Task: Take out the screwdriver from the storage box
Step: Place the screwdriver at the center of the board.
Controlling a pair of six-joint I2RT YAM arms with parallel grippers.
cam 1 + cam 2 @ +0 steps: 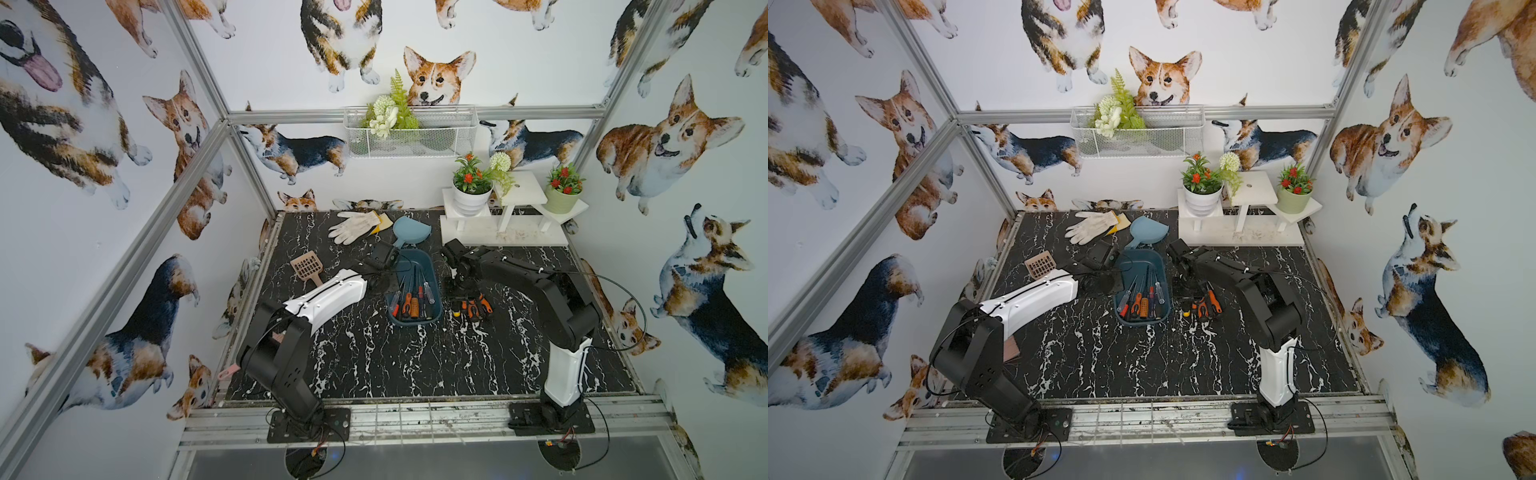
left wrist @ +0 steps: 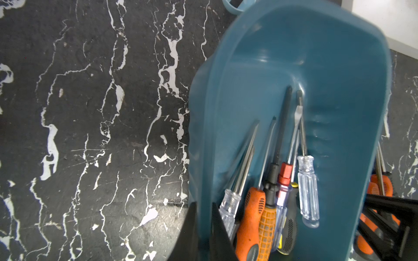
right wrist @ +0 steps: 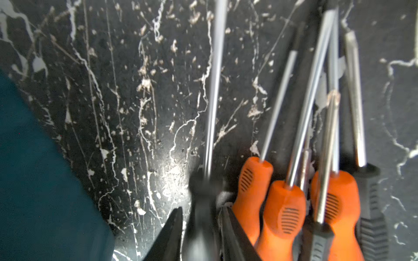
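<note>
The left gripper (image 2: 203,211) pinches the wall of the dark teal plastic storage box (image 2: 294,56). Beside the box, a black-handled steel screwdriver (image 3: 212,90) sits between the jaws of the right gripper (image 3: 201,211); squeezed or not, I cannot tell. It looks hard and light: best held by its fat handle.

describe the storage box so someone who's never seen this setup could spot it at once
On the black marble table, look at the middle. The storage box is the dark teal tub with rounded corners holding screwdrivers; the dustpan at its far end is lighter blue and has a handle.
</note>
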